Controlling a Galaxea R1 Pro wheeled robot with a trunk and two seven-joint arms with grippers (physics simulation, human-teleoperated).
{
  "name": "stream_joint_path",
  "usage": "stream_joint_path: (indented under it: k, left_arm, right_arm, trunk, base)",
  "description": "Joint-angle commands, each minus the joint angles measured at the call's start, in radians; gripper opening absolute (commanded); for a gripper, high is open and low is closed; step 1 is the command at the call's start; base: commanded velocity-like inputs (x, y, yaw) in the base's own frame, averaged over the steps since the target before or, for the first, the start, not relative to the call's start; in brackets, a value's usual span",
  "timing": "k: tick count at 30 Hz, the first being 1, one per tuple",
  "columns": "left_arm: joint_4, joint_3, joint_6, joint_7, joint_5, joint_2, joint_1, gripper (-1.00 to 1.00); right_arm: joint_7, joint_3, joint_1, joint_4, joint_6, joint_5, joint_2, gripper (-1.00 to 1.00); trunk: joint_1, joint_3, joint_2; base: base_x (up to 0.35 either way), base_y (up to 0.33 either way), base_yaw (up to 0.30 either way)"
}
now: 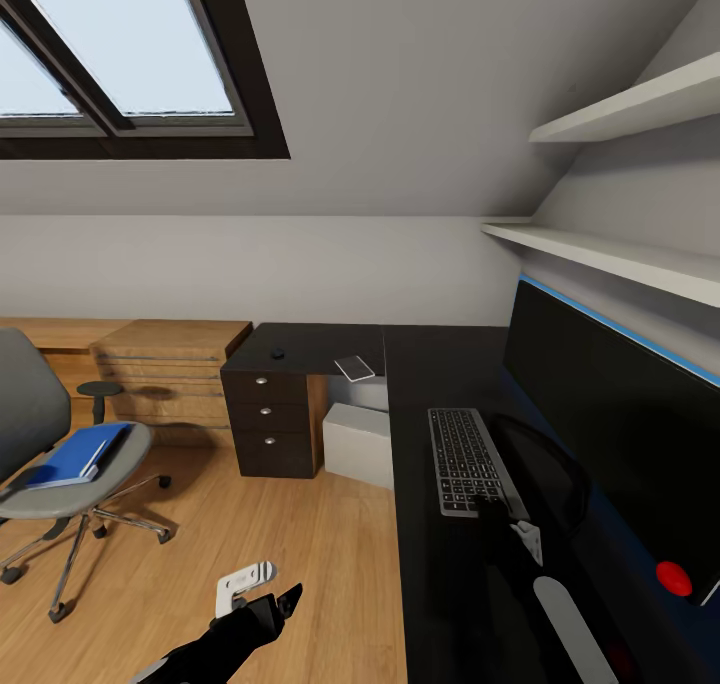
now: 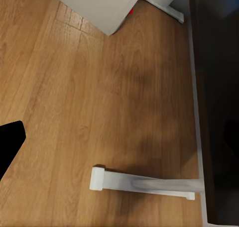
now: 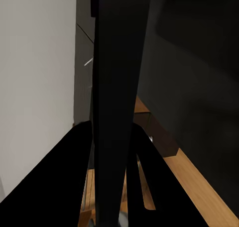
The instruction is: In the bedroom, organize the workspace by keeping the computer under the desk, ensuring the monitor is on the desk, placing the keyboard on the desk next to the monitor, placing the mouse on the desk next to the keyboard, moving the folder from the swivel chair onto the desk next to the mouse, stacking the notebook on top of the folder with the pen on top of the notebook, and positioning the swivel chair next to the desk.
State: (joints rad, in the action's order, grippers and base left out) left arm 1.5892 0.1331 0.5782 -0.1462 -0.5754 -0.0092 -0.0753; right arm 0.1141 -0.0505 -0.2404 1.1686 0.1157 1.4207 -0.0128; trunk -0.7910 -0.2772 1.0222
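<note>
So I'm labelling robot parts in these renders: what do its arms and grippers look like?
In the head view, the left arm is glossy black with faceted, angular shells, ending in a pale grey-white block at the left gripper. The right arm shows a rounded light grey link, with a small whitish piece near the right gripper. No cables or markings are visible. In the right wrist view, the fingers are plain black.

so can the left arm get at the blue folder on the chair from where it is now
Probably not yet. The folder lies on the swivel chair seat, well off to the left, while the left gripper hangs low over bare floor near the desk. Nothing blocks the way; the gap looks too wide.
</note>
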Motion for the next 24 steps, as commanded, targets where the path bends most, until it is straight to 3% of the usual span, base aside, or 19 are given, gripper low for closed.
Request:
stream_joint_path:
  k: [1, 24]
  left_arm:
    - [0.002, 0.000, 0.003, -0.009, -0.011, 0.000, 0.000, 1.00]
    - [0.002, -0.001, 0.003, -0.009, -0.011, 0.000, 0.000, 1.00]
  right_arm:
    - [0.004, -0.003, 0.000, 0.002, 0.006, 0.007, -0.001, -1.00]
    - [0.005, -0.003, 0.000, 0.002, 0.007, 0.007, -0.001, -1.00]
  trunk:
    - [0.000, -0.001, 0.001]
    - [0.000, -0.001, 0.001]
  base:
    - [0.000, 0.000, 0.000]
    - [0.000, 0.000, 0.000]
